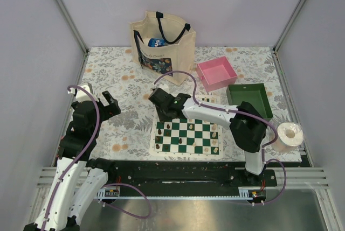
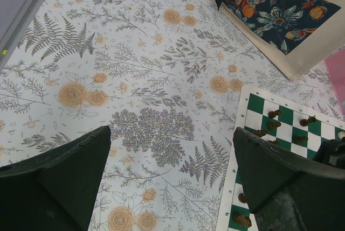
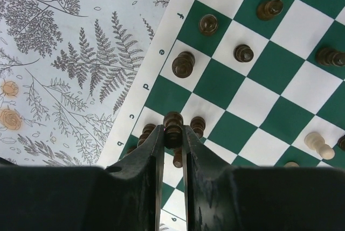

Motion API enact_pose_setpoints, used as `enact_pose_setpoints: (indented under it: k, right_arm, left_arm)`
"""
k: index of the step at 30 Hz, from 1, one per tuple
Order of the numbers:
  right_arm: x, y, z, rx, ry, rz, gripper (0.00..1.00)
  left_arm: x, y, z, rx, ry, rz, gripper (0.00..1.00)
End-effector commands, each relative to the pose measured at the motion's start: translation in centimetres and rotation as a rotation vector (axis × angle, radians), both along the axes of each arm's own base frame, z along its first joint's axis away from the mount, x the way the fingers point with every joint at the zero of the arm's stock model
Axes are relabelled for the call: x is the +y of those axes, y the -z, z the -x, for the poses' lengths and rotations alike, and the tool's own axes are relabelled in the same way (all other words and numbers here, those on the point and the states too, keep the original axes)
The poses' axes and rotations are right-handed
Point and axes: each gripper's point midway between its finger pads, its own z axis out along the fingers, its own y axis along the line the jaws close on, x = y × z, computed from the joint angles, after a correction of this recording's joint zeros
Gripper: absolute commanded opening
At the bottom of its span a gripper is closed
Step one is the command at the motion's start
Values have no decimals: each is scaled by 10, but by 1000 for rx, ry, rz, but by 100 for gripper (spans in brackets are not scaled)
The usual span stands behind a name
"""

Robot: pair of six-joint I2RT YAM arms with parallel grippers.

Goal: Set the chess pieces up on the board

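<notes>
A: What's the setting?

B: A desk [image 1: 124, 80] under a white cloth printed with grey ferns and orange flowers, with pale walls around it. Nearest the arm bases lies the flat green-and-white checked chessboard [image 1: 186, 137]. Its white border is lettered b, c, d, e, f along one edge.

A: And the end effectors?

B: The right end effector [image 3: 172, 134] is pinching a dark brown chess piece [image 3: 173, 123] at the board's lettered edge, by b and c, with other dark pieces [image 3: 183, 64] close on both sides. Whether it touches the square, I cannot tell. A few pale cream pieces [image 3: 318, 145] stand further across the board. The left end effector [image 2: 171, 134] hangs spread wide over bare cloth, left of the board, holding nothing.

A: Farther back?

B: A dark green rectangular tray [image 1: 250, 99], a pink square tray [image 1: 216, 72], and a white paper roll [image 1: 290, 135] at the right edge. At the far end stands a cream canvas tote bag [image 1: 161, 45] with black handles. Its script reads "de Coeur" next to a dark floral panel.
</notes>
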Motion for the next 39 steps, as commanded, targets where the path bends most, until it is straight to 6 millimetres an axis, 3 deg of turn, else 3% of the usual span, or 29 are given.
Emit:
enact_pose_setpoints:
  k: [1, 20, 39]
  right_arm:
    - [16, -9, -5, -9, 0, -35, 18]
    - [26, 17, -10, 24, 5, -7, 20]
    - [30, 26, -8, 38, -5, -3, 23]
  left_arm:
    - [-3, -7, -5, -36, 5, 24, 99]
    - [-4, -7, -6, -39, 12, 33, 99]
    - [-4, -6, -7, -36, 14, 38, 99]
